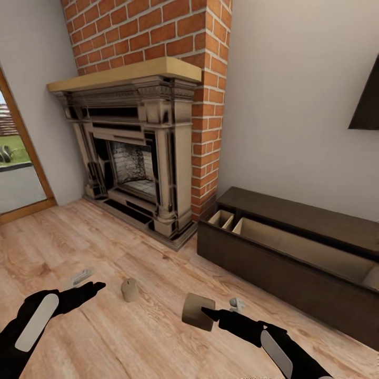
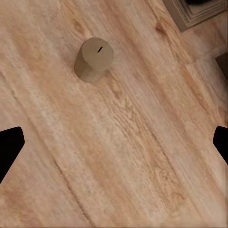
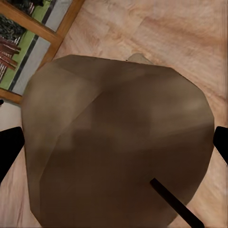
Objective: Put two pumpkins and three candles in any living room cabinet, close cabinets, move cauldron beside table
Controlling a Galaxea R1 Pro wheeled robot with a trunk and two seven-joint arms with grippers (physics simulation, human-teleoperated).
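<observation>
at the near edge of the head view both black arms reach out over the wood floor [image 1: 131, 342]. the left gripper [image 1: 87, 290] sits at about 8 o'clock, its fingers spread wide with only bare planks between them; in the left wrist view the two dark fingertips [image 2: 10, 145] stand at opposite edges of the picture, and a grey-beige candle [image 2: 94, 59] with a short dark wick stands upright on the floor ahead of them, well clear of both tips. in the head view that standing candle [image 1: 129, 289] is just beyond and to the right of the left gripper, near 6 o'clock.

the right gripper [image 1: 223, 310] is at about 5 o'clock and holds a second candle [image 1: 198, 311], tilted, lifted above the planks. in the right wrist view this held candle [image 3: 118, 147] looms large between the black fingertips [image 3: 9, 149], its dark wick pointing toward the camera; the tips stand on either side of it, pinching it.

farther off, at 3 to 4 o'clock, the long dark brown cabinet [image 1: 295, 273] stands against the wall with its front pulled out, the pale beige inside open to view. at 11 to 12 o'clock is the fireplace [image 1: 137, 152] under a brick chimney [image 1: 158, 31], and a glass door [image 1: 16, 158] is at 9 o'clock.
</observation>
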